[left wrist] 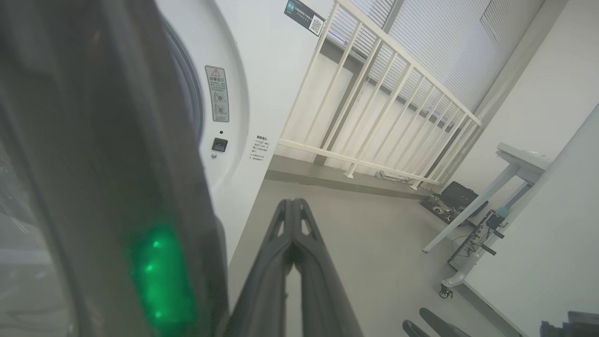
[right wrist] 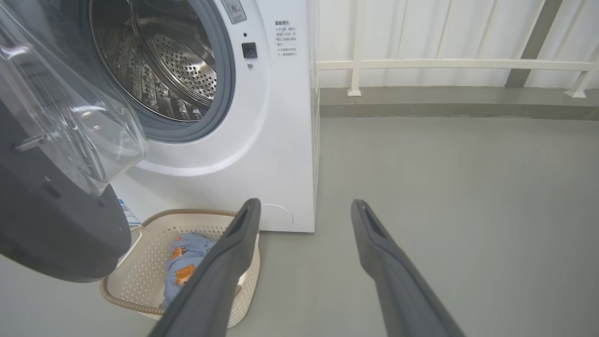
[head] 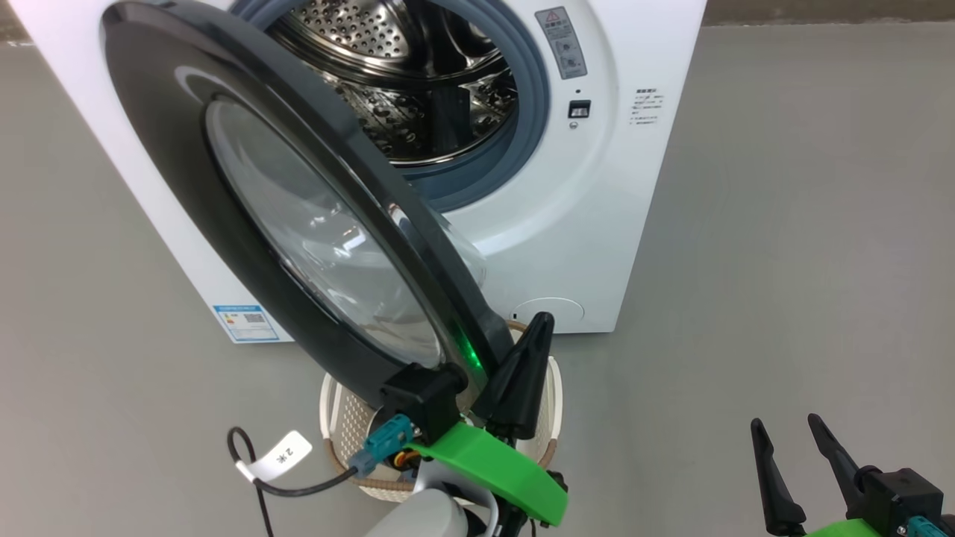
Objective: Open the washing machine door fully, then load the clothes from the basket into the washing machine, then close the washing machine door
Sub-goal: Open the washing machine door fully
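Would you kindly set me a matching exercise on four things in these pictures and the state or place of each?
Things:
1. washing machine door
2. clothes
3. left gripper
4. right gripper

States or places:
A. fingers spread apart
B. lying in the basket
C. fingers pressed together
D. swung open

Pairs: 1-D, 2-B, 3-C, 4-A.

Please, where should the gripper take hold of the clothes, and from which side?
Grip the top of the heaped clothes, coming down from above on the side away from the washing machine door. The basket walls ring the bundle, and the door overhangs one end. The open right gripper looks better placed.
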### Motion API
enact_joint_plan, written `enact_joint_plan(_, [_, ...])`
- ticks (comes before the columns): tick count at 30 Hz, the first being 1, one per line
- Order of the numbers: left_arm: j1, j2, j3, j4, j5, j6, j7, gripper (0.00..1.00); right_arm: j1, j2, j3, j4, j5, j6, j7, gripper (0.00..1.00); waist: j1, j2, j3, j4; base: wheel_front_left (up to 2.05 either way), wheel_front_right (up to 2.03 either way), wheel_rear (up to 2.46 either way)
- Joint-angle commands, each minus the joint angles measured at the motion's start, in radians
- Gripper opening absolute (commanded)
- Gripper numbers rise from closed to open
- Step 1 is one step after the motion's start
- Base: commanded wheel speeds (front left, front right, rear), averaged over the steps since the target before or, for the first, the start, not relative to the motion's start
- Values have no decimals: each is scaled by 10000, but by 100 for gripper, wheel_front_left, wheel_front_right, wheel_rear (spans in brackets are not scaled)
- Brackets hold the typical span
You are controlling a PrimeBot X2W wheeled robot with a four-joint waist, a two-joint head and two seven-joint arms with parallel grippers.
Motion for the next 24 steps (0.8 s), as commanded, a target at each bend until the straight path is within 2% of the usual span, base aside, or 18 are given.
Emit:
enact_joint_plan(1, [-328,13,372,-26,-9,-15,-118,0,-424,-145,173,-225,108,44,-52,100,0,0,8,73,0,0,0])
enact_joint_plan(15, [-225,13,549,753,280,-199,-119,0,-508,-145,123,-184,188,44,-45,100,0,0,94,223,0,0,0])
enact_joint_plan(24, [-3,13,672,1141,629,-270,-120,0,-485,-145,17,-99,242,44,-72,100,0,0,75,586,0,0,0])
